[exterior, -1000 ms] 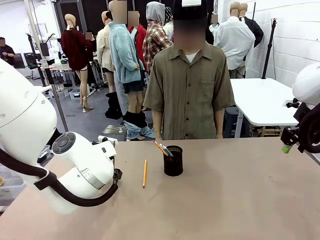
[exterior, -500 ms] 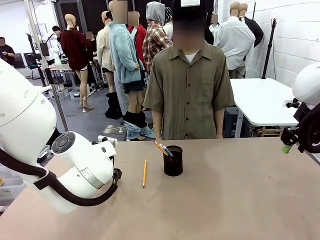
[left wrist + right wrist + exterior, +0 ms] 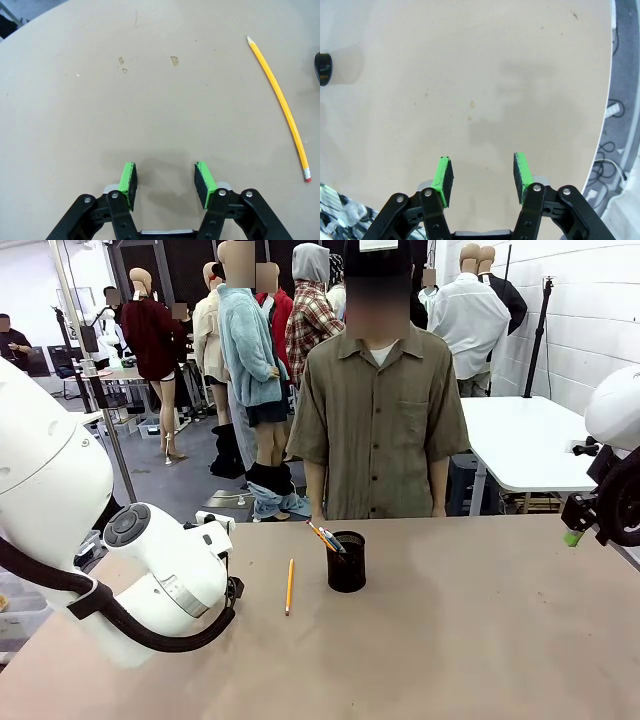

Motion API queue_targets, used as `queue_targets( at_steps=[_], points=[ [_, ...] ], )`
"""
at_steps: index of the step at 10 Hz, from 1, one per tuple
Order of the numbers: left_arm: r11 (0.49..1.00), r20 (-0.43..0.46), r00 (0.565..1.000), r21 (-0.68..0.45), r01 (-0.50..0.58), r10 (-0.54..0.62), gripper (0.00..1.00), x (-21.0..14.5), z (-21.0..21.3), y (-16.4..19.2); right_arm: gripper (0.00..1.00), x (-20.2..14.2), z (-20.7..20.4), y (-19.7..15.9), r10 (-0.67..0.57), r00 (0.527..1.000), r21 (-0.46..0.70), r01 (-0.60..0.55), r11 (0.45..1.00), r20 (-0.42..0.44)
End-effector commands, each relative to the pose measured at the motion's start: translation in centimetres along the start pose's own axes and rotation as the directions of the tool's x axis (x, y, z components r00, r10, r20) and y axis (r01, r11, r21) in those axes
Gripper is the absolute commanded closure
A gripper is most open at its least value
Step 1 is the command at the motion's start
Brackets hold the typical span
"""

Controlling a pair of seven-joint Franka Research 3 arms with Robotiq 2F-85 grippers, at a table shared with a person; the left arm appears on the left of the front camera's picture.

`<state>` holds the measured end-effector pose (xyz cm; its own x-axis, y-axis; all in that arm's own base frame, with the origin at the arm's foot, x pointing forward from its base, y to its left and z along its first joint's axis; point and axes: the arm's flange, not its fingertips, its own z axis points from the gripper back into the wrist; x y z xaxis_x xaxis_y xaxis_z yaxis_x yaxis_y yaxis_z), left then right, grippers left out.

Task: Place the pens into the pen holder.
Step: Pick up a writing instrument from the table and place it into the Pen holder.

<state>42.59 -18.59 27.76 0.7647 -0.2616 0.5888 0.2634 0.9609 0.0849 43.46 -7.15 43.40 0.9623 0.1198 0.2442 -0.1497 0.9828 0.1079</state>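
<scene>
Now, the left gripper (image 3: pixel 166 181) and right gripper (image 3: pixel 481 175) are hanging open and empty while the yellow pencil (image 3: pixel 289 586) is lying mid-frame, left of the pen holder (image 3: pixel 347 562), probably risking rolling away under an off-centre pinch.

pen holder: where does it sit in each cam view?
Front: pen holder stands centre, before the person.
Left wrist: dark sliver at the right edge.
Right wrist: dark sliver at the left edge.
Shared landmark: yellow pencil lying beside it, in front and left wrist views.
</scene>
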Motion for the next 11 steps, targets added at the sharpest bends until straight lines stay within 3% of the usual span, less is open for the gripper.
queue_targets(
  at_steps=[1, 2, 5, 6, 8, 9, 11],
  points=[
    [1.0, -0.001, 1.0, -0.003, 0.002, -0.002, 0.38, -0.3, -0.1, 0.4, 0.38, 0.0, -0.2, 0.2, -0.013, 1.0, -0.039, 0.012, 0.999, -0.004],
    [1.0, 0.0, 1.0, 0.0, 0.0, 0.0, 0.38, 0.0, 0.0, 0.0, 0.38, 0.0, -0.2, 0.2, -0.013, 1.0, -0.039, 0.012, 0.999, -0.004],
    [0.994, 0.215, 0.977, 0.111, -0.025, 0.001, 0.38, 3.4, 7.4, 2.4, 0.38, 0.0, -0.2, 0.2, -0.013, 1.0, -0.039, 0.012, 0.999, -0.004],
    [0.992, 0.25, 0.968, 0.125, -0.009, -0.023, 0.38, 4.7, 9.2, 3.0, 0.38, 0.0, -0.2, 0.2, -0.013, 1.0, -0.039, 0.012, 0.999, -0.004],
    [0.979, 0.219, 0.971, 0.195, 0.05, -0.093, 0.38, 7.0, 12.1, 4.1, 0.38, 0.0, -0.2, 0.2, -0.013, 1.0, -0.039, 0.012, 0.999, -0.004],
    [0.972, 0.169, 0.977, 0.217, 0.093, -0.131, 0.38, 8.2, 13.8, 4.7, 0.38, 0.0, -0.2, 0.2, -0.013, 1.0, -0.039, 0.012, 0.999, -0.004],
    [0.967, 0.022, 0.995, 0.238, 0.091, -0.099, 0.38, 9.6, 16.1, 5.0, 0.38, 0.0, -0.2, 0.2, -0.013, 1.0, -0.039, 0.012, 0.999, -0.004]
  ],
)
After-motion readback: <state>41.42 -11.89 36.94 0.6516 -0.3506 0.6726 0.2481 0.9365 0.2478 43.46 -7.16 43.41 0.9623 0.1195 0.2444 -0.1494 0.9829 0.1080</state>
